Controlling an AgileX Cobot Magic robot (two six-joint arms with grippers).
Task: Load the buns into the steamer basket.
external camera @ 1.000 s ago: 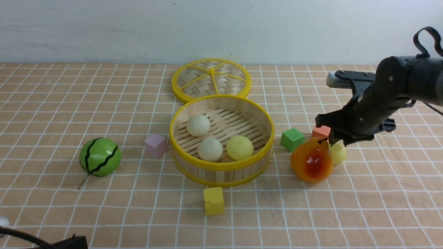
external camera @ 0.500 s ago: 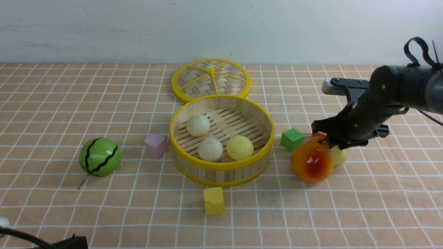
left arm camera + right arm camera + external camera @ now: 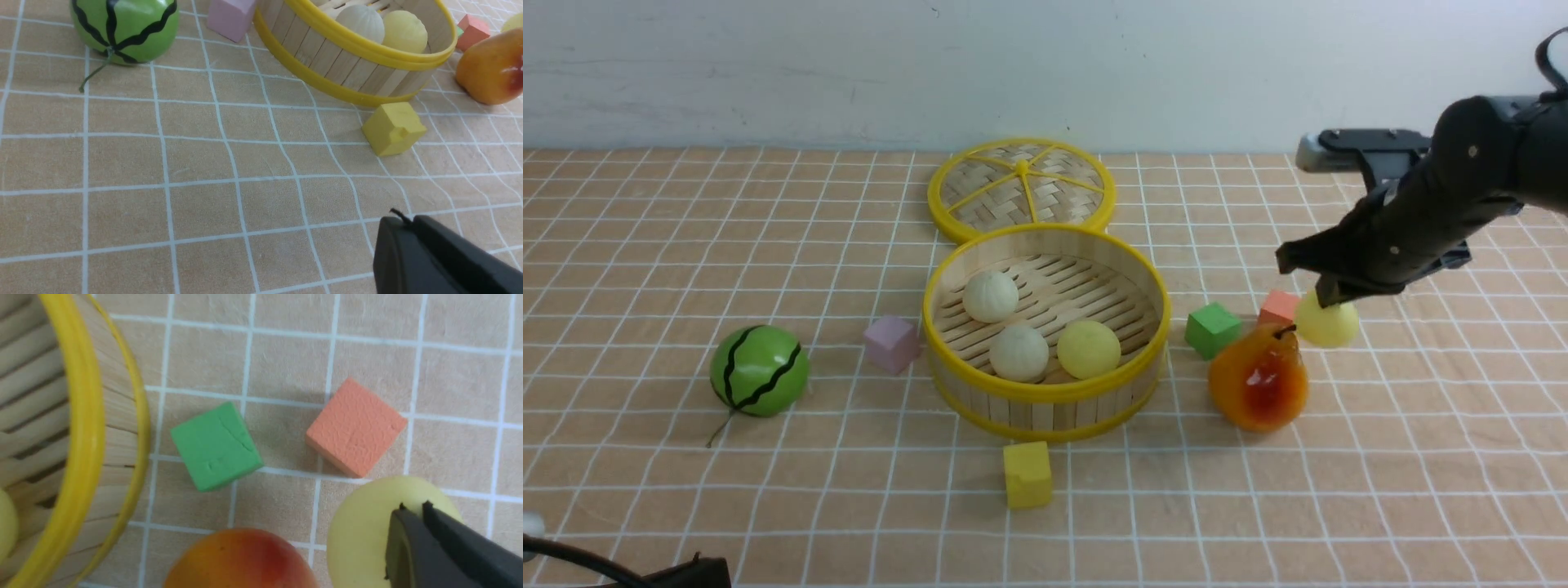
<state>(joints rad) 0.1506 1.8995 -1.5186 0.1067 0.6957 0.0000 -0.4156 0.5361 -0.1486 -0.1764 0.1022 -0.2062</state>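
The steamer basket (image 3: pixel 1045 392) stands mid-table and holds three buns: two off-white (image 3: pixel 990 296) (image 3: pixel 1018 352) and one pale yellow (image 3: pixel 1089 349). My right gripper (image 3: pixel 1327 304) is shut on the fourth, pale yellow bun (image 3: pixel 1330 327) and holds it above the table, right of the basket and just behind the orange pear (image 3: pixel 1258 380). In the right wrist view the bun (image 3: pixel 363 531) sits pinched at my gripper (image 3: pixel 412 506), with the basket rim (image 3: pixel 88 428) at one side. My left gripper (image 3: pixel 402 220) is shut and empty, low over the cloth near the front; the basket (image 3: pixel 347 69) shows ahead of it.
A flat woven lid (image 3: pixel 1021 186) lies behind the basket. Green (image 3: pixel 1213 328) and orange-red (image 3: pixel 1279 308) cubes sit right of the basket, a pink cube (image 3: pixel 891 343) to its left, a yellow cube (image 3: pixel 1027 474) in front. A watermelon ball (image 3: pixel 760 370) lies far left.
My right gripper has closed on the pale yellow bun beside the pear and lifted it up off the cloth. The left arm has not moved.
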